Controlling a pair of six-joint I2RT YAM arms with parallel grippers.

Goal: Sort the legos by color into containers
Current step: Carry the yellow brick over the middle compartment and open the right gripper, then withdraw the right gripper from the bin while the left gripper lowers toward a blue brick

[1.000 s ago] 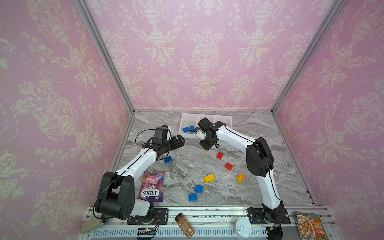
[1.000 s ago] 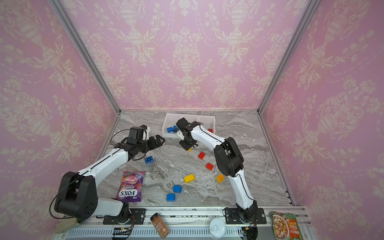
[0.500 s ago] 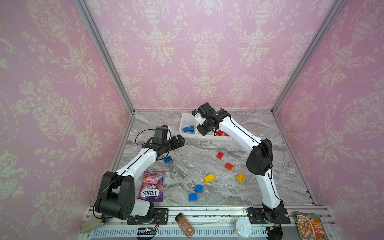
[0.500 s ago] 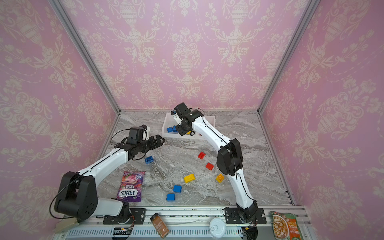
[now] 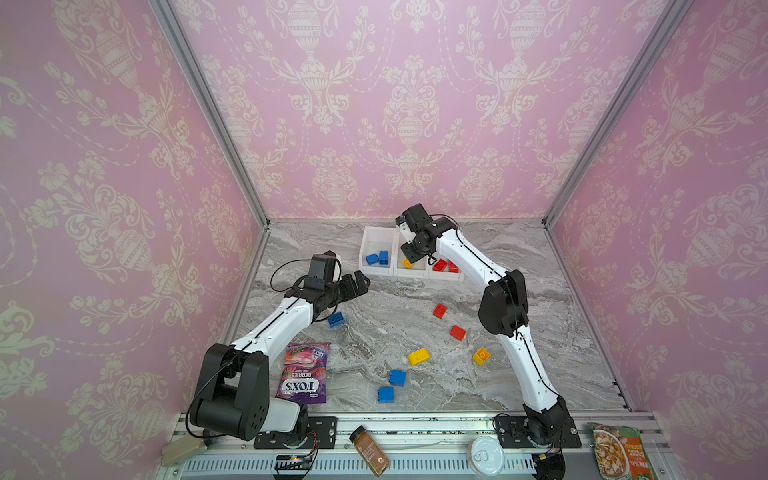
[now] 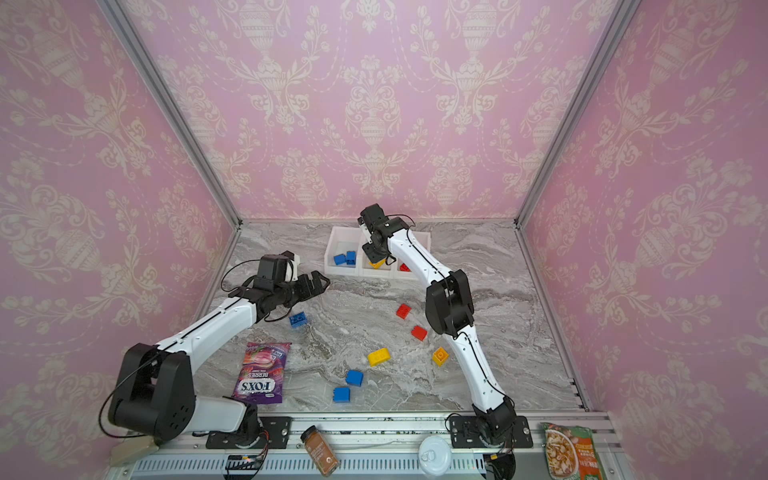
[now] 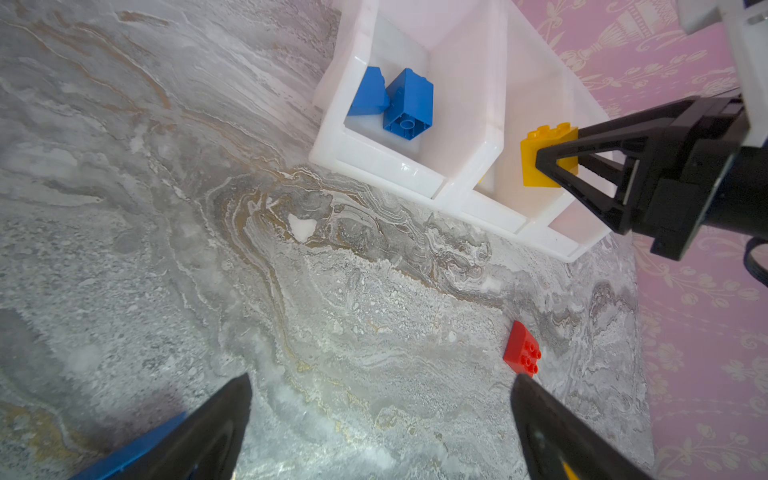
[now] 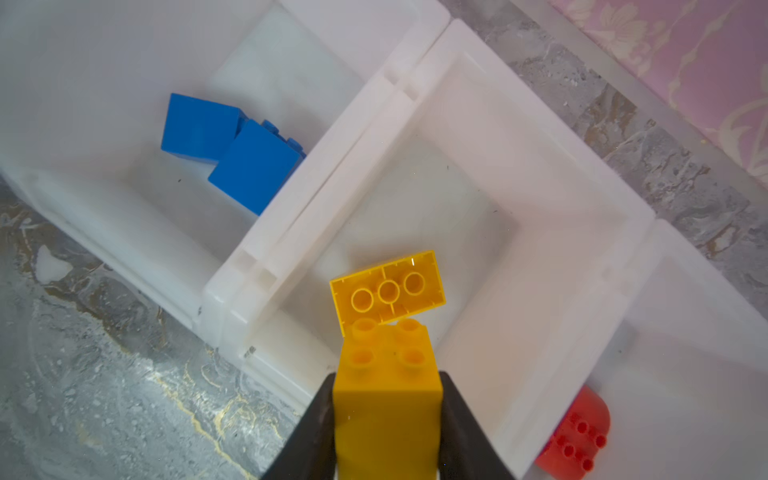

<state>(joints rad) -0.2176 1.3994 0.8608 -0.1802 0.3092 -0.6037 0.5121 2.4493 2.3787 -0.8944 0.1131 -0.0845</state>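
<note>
Top views: containers [image 5: 364, 249] at the desk's [image 5: 395, 307] far edge; right jaws hang over the middle bin [image 5: 411, 274]; left jaws gape wide, empty, near a blue brick [image 5: 336, 319].
Left wrist: square yellow brick [image 7: 540, 139] pinched in right jaws above the middle bin.
Right wrist: jaws closed on that brick; an oblong yellow brick [image 8: 388, 289] lies below in the bin, underside up.

Containers [image 5: 409, 273] far centre, loose legos [image 5: 419, 356] nearer.
On the surface [image 5: 374, 324], the left bin [image 5: 376, 241] holds two legos [image 5: 378, 258], the middle bin [image 8: 457, 187] one lego [image 8: 388, 291], the right bin [image 8: 685, 332] other legos [image 5: 441, 264]. The right claw [image 8: 386, 376] holds a brick [image 8: 386, 411] above the middle bin; the left claw [image 5: 361, 284] hangs left of the bins. A pouch [image 5: 305, 374] lies near left.
</note>
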